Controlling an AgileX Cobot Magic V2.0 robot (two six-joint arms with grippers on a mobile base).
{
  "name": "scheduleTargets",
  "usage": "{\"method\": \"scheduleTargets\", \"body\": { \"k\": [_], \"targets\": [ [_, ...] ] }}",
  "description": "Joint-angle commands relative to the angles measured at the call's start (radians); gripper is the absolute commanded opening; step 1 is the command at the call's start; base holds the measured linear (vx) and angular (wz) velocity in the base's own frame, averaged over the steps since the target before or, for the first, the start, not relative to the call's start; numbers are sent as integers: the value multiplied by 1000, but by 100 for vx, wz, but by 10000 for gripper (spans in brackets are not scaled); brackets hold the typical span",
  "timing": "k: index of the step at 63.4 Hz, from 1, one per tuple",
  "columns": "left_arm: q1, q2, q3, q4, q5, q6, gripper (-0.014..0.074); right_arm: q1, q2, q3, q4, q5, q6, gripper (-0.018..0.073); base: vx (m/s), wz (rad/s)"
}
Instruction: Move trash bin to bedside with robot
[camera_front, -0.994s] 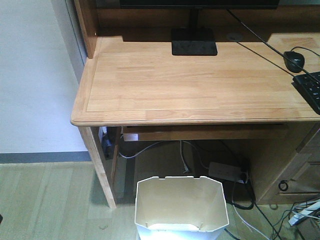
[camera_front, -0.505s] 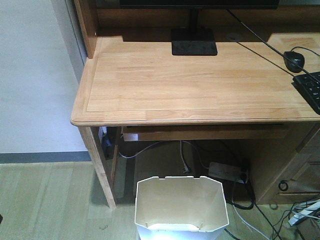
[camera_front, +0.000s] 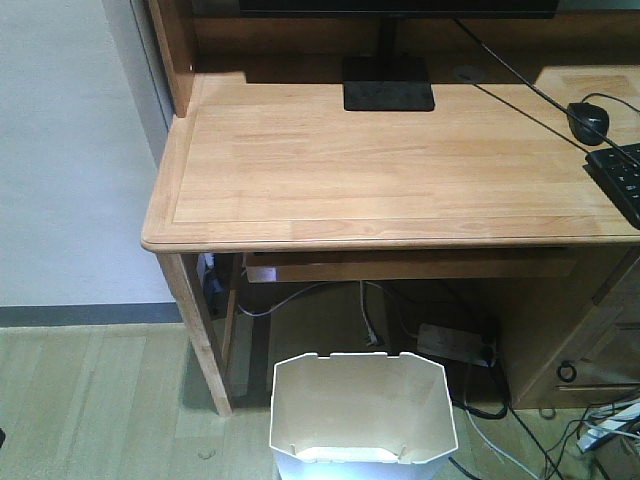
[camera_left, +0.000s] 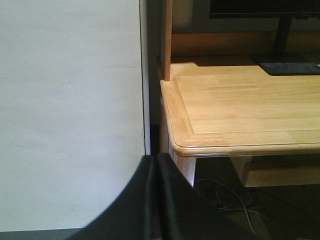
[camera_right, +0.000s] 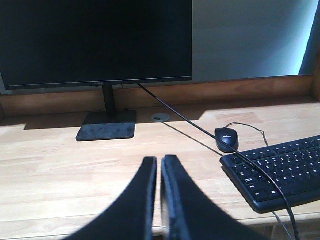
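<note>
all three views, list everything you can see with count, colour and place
trash bin: 1, white outside, cream inside, on the floor in front of the desk
desk: 1, light wood, fills the front view
monitor: 1, black, on its stand at the back of the desk
mouse: 1, black, right part of the desk
keyboard: 1, black, right edge of the desk, in front of the mouse
cables: several, black and white, on the floor under the desk
wall: 1, white, left of the desk
left end effector: 1, black, shut, near the desk's left corner
right end effector: 1, black, shut, above the desktop
</note>
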Motion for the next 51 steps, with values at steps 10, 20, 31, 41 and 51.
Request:
{"method": "scheduleTargets", "body": {
  "k": [10,20,31,41,51],
  "targets": [
    [-6,-13,19,-3,-69,-4,-6,-3,13,-35,-2,-50,-7,256,0,0],
    [-6,-13,19,-3,-69,-4,-6,-3,13,-35,-2,-40,-7,424,0,0],
    [-6,-13,19,-3,-69,-4,-6,-3,13,-35,-2,-41,-7,473,0,0],
    [-6,-13,19,-3,-69,-4,-6,0,13,-35,42,-34,10,473,0,0],
    [-6,-13,19,-3,-69,-4,-6,72,67,-40,53,21,-7,473,0,0]
  ]
}}
